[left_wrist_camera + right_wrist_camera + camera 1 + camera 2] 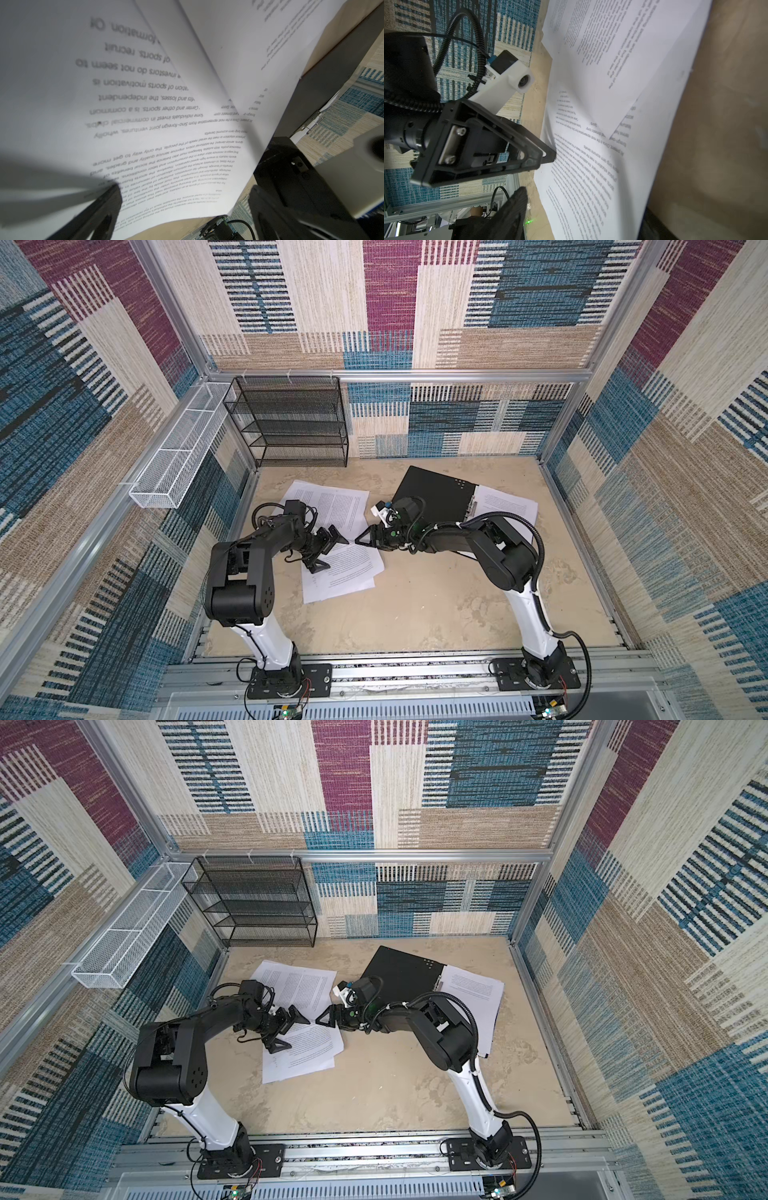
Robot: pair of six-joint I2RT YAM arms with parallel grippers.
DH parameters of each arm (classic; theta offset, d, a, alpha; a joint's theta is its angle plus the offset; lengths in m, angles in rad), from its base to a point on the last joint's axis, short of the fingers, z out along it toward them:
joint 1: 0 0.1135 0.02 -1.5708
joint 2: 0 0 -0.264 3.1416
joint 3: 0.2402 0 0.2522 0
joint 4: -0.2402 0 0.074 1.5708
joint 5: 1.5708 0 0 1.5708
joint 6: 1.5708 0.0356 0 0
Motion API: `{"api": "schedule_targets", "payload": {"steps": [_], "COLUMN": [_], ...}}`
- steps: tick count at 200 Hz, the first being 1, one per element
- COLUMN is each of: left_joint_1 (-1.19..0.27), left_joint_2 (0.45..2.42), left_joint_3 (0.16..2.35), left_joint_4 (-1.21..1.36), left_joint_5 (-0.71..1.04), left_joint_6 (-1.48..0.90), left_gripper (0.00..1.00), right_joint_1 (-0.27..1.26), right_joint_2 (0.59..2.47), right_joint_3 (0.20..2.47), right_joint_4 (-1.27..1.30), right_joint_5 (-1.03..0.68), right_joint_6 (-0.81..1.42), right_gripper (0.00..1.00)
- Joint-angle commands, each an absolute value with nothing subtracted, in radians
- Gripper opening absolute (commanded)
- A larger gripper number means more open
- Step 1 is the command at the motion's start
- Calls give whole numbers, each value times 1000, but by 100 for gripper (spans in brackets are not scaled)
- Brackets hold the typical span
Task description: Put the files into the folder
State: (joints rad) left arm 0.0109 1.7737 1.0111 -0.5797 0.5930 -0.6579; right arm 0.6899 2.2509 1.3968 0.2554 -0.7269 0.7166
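Note:
The folder (436, 493) lies open at the back right, black inside up, and a white sheet (505, 506) rests on its right half. More files lie on the table: overlapping sheets (328, 506) at the back left and a stack (345, 572) in the middle. My left gripper (329, 552) is open over the top left corner of that stack, and one fingertip (550, 154) touches the paper. My right gripper (360, 539) faces it from the right. In the right wrist view its jaws (583, 216) stand apart, with the raised edge of the printed sheets between them.
A black wire-mesh rack (291, 423) stands against the back wall on the left. A white mesh basket (178, 456) hangs along the left wall. The sand-coloured table (415, 614) is walled in on three sides by an aluminium frame.

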Motion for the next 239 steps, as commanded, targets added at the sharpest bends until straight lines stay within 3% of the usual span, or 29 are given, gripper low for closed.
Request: {"api": "schedule_targets", "payload": {"steps": [1,33,56,92,118,187,239], "left_joint_1": [6,13,13,14,14,15,14], "left_joint_2": [1814,1810,1807,1761,1722,1652,1630], "left_joint_3": [979,983,1008,1093,1157,1204,1186], "left_joint_4": [-648,-648,-644,-666,-682,-723,-735], "left_joint_5": [466,475,560,696,770,761,728], "left_joint_6": [-616,-611,-590,-575,-589,-592,-549], "left_gripper": [100,100,100,100,100,100,100], "right_joint_1": [692,690,690,690,688,615,260], "right_joint_2": [2278,2306,2298,2135,1992,1638,1343], "right_joint_3": [1442,1485,1503,1395,1283,1110,1044], "right_joint_4": [198,111,27,-64,-100,-216,-368], "right_joint_5": [-753,-701,-663,-558,-482,-340,-320], "right_joint_6": [679,675,680,684,685,684,541], "right_gripper": [59,35,11,0,0,0,0]}}
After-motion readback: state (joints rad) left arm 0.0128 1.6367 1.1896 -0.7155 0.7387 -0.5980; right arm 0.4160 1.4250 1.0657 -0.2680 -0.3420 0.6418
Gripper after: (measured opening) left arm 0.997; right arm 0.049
